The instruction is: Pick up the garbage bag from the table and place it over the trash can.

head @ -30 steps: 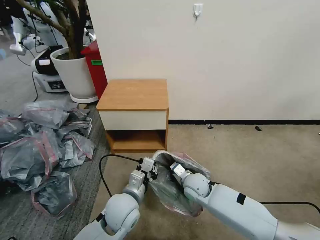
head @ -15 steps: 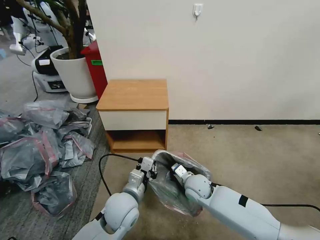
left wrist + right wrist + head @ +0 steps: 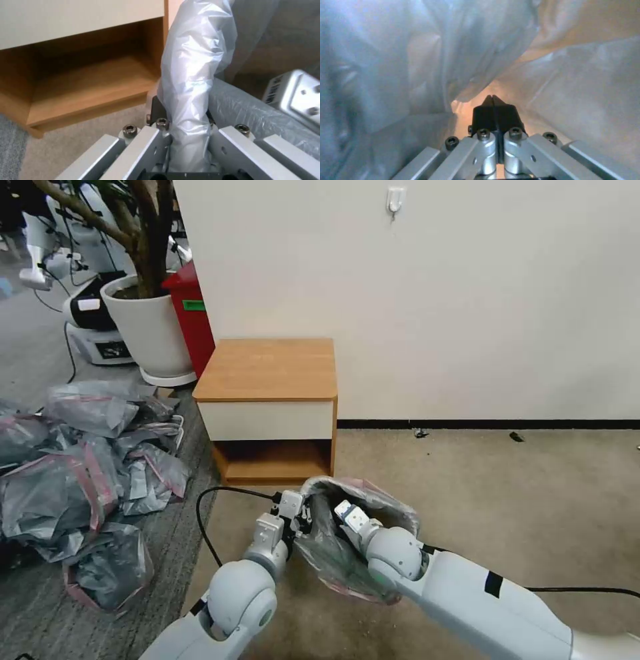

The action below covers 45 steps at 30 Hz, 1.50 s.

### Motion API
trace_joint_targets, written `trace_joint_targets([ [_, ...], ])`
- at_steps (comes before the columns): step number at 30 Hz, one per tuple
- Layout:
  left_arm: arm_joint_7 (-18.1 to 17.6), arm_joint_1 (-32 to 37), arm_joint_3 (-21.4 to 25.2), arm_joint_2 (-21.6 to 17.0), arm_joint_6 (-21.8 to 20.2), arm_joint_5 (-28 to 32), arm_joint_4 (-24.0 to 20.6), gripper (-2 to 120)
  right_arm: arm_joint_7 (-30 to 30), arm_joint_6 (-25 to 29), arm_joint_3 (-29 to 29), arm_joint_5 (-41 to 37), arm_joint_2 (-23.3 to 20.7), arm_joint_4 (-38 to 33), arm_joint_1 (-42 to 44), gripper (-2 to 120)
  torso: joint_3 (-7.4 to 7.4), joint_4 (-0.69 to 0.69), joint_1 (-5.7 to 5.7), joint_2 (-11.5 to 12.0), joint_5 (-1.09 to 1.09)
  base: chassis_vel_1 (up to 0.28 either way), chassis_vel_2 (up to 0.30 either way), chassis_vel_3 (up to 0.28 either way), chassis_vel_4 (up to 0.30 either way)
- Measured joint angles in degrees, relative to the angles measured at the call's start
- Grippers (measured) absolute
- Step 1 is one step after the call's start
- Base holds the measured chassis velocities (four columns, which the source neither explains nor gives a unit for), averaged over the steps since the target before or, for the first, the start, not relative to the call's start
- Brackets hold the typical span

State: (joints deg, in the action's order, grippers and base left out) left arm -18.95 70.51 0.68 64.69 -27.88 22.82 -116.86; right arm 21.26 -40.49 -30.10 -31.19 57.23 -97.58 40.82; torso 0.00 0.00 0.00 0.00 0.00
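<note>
My right arm has lifted a little toward the table (image 3: pixel 267 370), my left gripper (image 3: pixel 301 511) pinching the bag (image 3: pixel 333 553) rim, my right gripper (image 3: pixel 493 100) pressed together inside it, so the mouth looks nearly spread for a bin.

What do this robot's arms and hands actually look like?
Both arms are smooth glossy white tubes with ball-shaped joints. The right arm carries short black tape marks, and thin black cables trail from each arm. The left hand and the right hand are bare silver metal brackets with dark bolt heads, ending in black pointed fingertips. A small printed label sits on the right hand's silver housing.
</note>
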Motion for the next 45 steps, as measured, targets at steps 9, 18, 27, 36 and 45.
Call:
trace_joint_targets([
  [9, 0.2, 0.6, 0.9, -0.5, 0.1, 0.1, -0.1, 1, -0.4, 0.0, 1.8, 0.2, -2.6, -2.7, 0.9, 0, 0.00, 0.00, 0.00, 0.0, 0.00, 0.000, 0.000, 0.000, 0.000],
  [18, 0.1, 0.6, 2.2, -0.1, 0.4, 0.7, 0.6, 1, -0.6, 0.1, 3.7, 0.1, -4.9, -8.0, 2.9, 0, 0.00, 0.00, 0.00, 0.0, 0.00, 0.000, 0.000, 0.000, 0.000],
  [27, -3.2, 0.3, 2.5, 1.2, 0.1, 8.7, 1.4, 1, -4.5, 0.5, 11.7, 0.1, -11.6, -21.0, 9.3, 0, 0.00, 0.00, 0.00, 0.0, 0.00, 0.000, 0.000, 0.000, 0.000],
  [36, -10.3, -0.1, 3.5, 1.2, -1.9, 22.2, -0.7, 1, -8.5, 5.7, 30.9, 1.9, -17.8, -34.3, 22.7, 0, 0.00, 0.01, 0.00, 0.0, 0.00, 0.000, 0.000, 0.000, 0.000],
  [45, -20.4, 0.5, 6.5, 0.1, -5.2, 37.2, -4.6, 1, -11.6, 15.9, 46.5, 8.5, -12.5, -38.4, 32.2, 0, 0.00, 0.00, 0.00, 0.0, -0.01, 0.000, 0.000, 0.000, 0.000],
])
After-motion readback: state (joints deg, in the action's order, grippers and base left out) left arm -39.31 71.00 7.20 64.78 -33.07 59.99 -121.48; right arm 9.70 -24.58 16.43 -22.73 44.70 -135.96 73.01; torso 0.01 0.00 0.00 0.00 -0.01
